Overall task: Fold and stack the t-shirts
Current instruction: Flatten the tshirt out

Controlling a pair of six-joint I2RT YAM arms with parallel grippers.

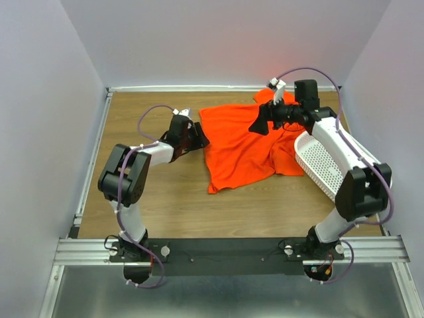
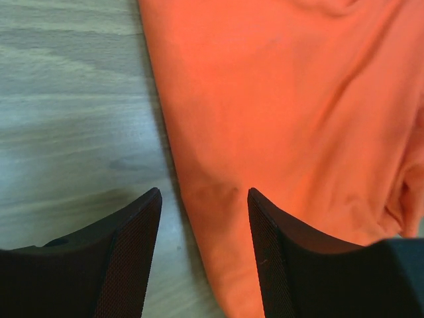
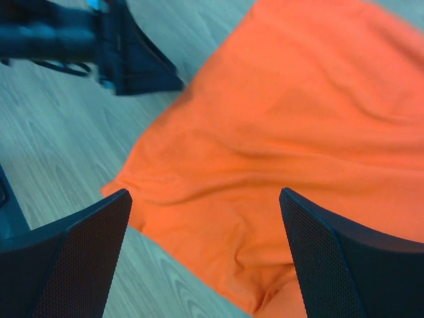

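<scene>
The bright orange t-shirt is spread, rumpled rather than flat, on the far middle of the worktop. Its right side reaches the white basket; whether any cloth is caught under the basket cannot be told. The left tool is set low at the shirt's left edge, its jaws partly apart, with that edge running between them. No cloth is pinched. The right tool is held above the far part of the shirt, jaws spread wide, with nothing in them.

The step in hand is judged to be a grasp of the left edge, so that the garment can be straightened or folded over. To do this well, the left tool should be lowered until one finger is slid beneath the edge. The grip should be taken a little inside the edge, so that the cloth is not pulled free. A matching hold should be taken by the right tool, so that the fabric is lifted evenly. The right side should be drawn clear of the basket before any fold is made, or bunched cloth is likely to be folded in.
</scene>
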